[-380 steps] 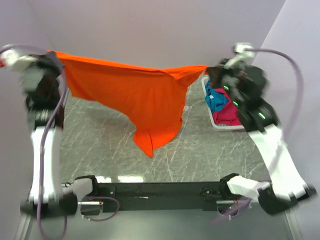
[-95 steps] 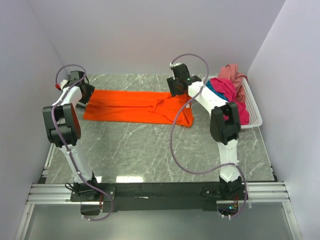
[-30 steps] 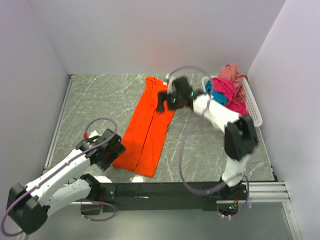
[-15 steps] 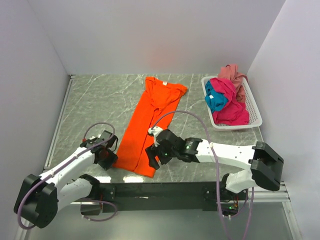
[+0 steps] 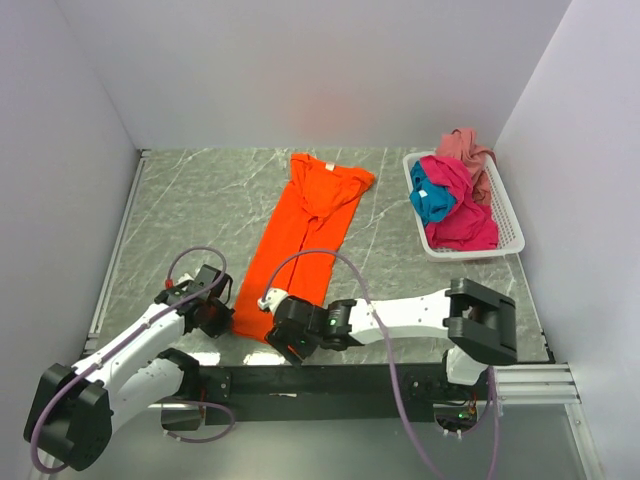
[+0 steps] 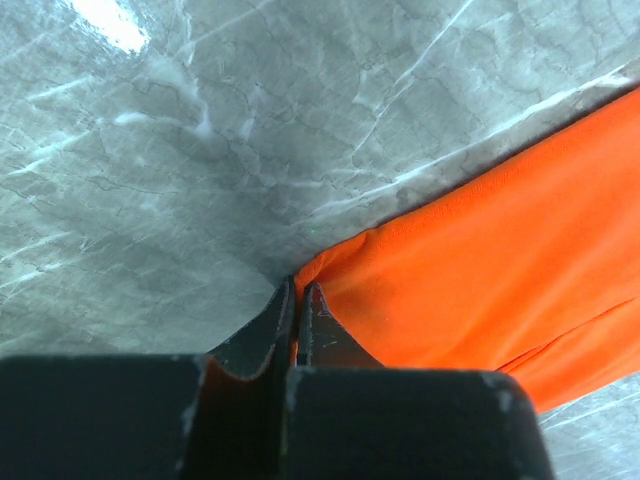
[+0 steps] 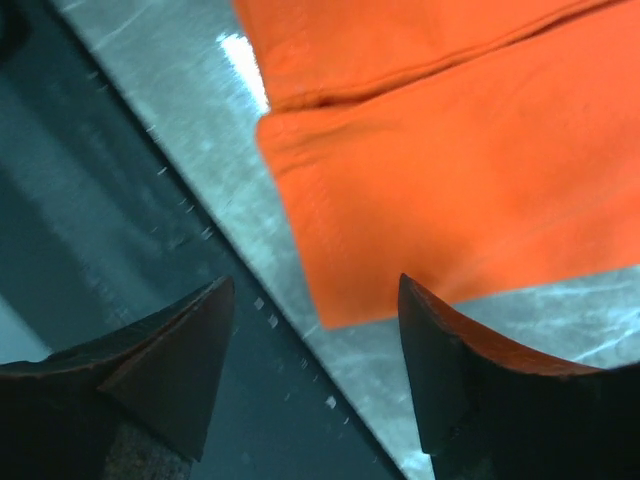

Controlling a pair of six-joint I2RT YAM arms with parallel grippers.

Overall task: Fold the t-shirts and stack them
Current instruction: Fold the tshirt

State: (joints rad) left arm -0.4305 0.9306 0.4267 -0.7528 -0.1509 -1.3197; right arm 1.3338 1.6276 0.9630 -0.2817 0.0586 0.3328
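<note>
The orange t-shirt (image 5: 300,245) lies as a long narrow strip on the marble table, collar end far and hem end near. My left gripper (image 5: 222,318) is at the hem's near-left corner. In the left wrist view this gripper (image 6: 297,298) is shut on that orange corner (image 6: 440,290). My right gripper (image 5: 292,340) hovers at the hem's near-right corner. In the right wrist view it (image 7: 315,295) stands open, with the orange corner (image 7: 400,200) just beyond its tips and nothing held. The magenta t-shirt (image 5: 462,225), the teal t-shirt (image 5: 432,205) and the dusty pink t-shirt (image 5: 465,145) are heaped at the back right.
A white slatted basket (image 5: 508,215) at the back right holds the three heaped shirts. The table's near edge and the black mounting rail (image 5: 340,380) run right below the hem. Walls close in on the left, back and right.
My left gripper has closed on the hem's near-left corner. My right arm has swung from the shirt's far end to the near-right hem corner, its jaws narrowing slightly.
</note>
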